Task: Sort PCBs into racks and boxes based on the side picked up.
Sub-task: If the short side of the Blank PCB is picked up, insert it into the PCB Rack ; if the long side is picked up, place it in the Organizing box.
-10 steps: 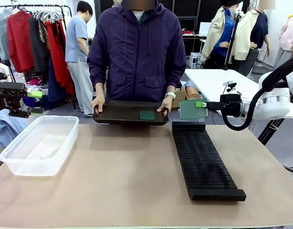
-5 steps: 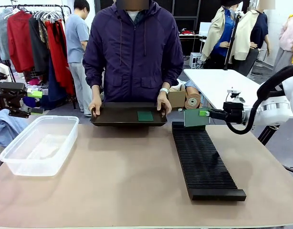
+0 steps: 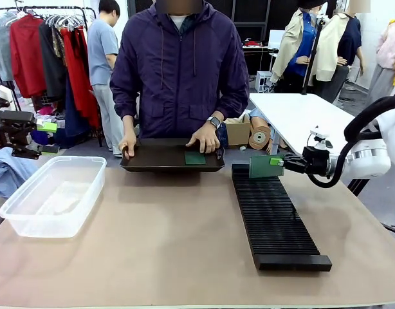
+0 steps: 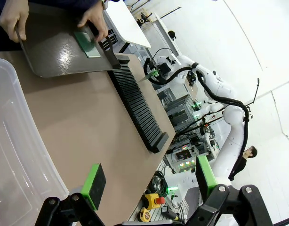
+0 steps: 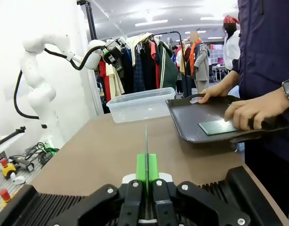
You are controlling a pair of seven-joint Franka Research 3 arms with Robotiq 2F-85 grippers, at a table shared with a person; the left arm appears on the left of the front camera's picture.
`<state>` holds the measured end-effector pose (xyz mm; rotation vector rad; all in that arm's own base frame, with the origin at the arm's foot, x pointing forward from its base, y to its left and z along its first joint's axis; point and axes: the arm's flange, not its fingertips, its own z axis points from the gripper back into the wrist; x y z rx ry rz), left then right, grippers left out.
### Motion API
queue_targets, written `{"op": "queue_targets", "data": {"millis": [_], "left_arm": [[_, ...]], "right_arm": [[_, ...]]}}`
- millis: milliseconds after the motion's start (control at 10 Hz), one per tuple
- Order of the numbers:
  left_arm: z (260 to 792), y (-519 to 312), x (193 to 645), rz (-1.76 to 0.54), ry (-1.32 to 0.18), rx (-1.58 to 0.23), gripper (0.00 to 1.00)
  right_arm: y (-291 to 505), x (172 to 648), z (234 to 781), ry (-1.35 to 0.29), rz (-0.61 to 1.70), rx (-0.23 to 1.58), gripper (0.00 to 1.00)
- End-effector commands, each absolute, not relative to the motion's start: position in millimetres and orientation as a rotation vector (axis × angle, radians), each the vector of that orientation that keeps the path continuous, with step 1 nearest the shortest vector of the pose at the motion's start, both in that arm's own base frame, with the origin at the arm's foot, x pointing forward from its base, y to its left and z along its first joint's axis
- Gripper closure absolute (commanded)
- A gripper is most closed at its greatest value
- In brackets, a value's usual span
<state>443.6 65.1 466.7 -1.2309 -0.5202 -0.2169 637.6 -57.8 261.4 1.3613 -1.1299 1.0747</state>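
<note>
My right gripper (image 3: pixel 275 161) is shut on a green PCB (image 3: pixel 262 166), holding it upright just above the far end of the long black ribbed rack (image 3: pixel 275 219). In the right wrist view the PCB (image 5: pixel 146 146) stands edge-on between the shut pads of that gripper (image 5: pixel 146 175). A second PCB (image 3: pixel 195 158) lies on the black tray (image 3: pixel 156 158), under the person's hand (image 3: pixel 204 138). The clear box (image 3: pixel 53 193) stands at the left. My left gripper (image 4: pixel 149 183) hangs open over the box's (image 4: pixel 12 141) side with nothing between its pads.
The person stands at the far edge with both hands on the shallow black tray (image 5: pixel 191 120), which rests on the table's far edge. A white table and cardboard rolls (image 3: pixel 258 137) are behind the rack. Clothes racks stand at the back left.
My right gripper has come down and slightly right with the PCB to the rack's far end. The person's hand slid from the tray's handle onto the PCB lying in it.
</note>
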Motion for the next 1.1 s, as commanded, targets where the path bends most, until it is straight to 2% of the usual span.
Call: {"op": "queue_targets", "data": {"millis": [0, 400, 1000], "left_arm": [[468, 66, 442, -0.211, -0.516, -1.233, 0.00], [468, 66, 442, -0.211, -0.516, -1.233, 0.00], [468, 66, 442, -0.211, -0.516, -1.233, 0.00]], "right_arm": [[-63, 641, 253, -1.189, 1.120, 1.334, 1.00], [-66, 637, 233, -1.254, 1.179, 1.316, 1.00], [-72, 638, 208, -1.277, 1.134, 1.261, 1.00]]}}
